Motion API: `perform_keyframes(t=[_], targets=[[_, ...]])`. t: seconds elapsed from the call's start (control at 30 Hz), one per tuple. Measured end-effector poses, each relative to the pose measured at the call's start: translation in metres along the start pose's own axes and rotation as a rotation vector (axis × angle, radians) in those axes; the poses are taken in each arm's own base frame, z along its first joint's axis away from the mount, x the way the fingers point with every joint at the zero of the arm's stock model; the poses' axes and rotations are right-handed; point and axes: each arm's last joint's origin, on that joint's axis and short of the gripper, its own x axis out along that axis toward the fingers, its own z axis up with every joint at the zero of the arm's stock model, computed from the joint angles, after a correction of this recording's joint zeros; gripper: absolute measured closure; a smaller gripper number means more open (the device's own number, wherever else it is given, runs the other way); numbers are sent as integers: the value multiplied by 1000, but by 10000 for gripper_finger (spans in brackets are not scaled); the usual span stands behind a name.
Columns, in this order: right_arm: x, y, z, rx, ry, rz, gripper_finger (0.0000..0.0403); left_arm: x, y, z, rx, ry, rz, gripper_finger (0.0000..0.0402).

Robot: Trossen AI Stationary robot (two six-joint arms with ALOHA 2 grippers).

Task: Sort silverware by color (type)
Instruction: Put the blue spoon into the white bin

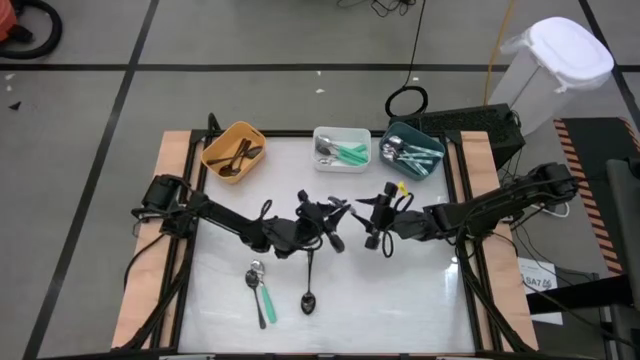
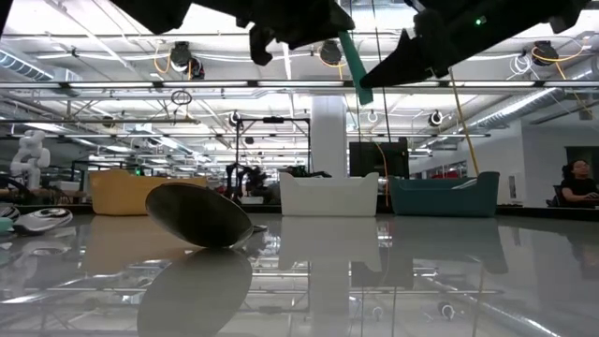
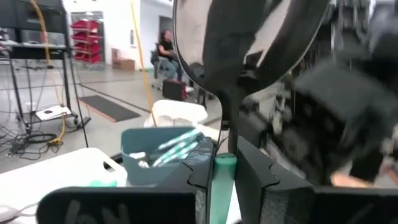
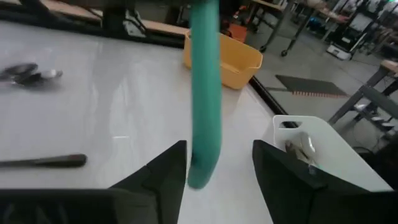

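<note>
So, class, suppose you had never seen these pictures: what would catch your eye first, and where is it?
Above the table's middle, the left pincer grips a mint-green-handled spoon, whose handle hangs between the right pincer's open fingers. At the far edge stand three bins in a row: orange, white and teal. A black-handled spoon and a green-handled one lie on the near table.

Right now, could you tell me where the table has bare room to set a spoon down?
Bare patches: the front right corner, right of the black-handled spoon, and the left side below the orange bin. Crowded: the centre, where both tools meet around a mint-handled spoon.
</note>
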Motion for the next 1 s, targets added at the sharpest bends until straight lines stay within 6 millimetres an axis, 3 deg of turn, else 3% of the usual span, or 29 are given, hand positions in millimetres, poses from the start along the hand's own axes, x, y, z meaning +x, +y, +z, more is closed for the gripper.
perform_keyframes(t=[0.43,0.57,0.8,1.0], targets=[[1,12,-3,-69,-10,-99,233,-1,0,7,-114,-61,17,364],[2,12,-3,-62,-16,-97,266,-1,0,7,-113,-61,17,364],[2,11,-3,-63,-14,-113,359,-1,-1,5,-92,-46,5,364],[3,10,-5,-84,7,-107,360,0,-1,2,-23,-23,-13,349]])
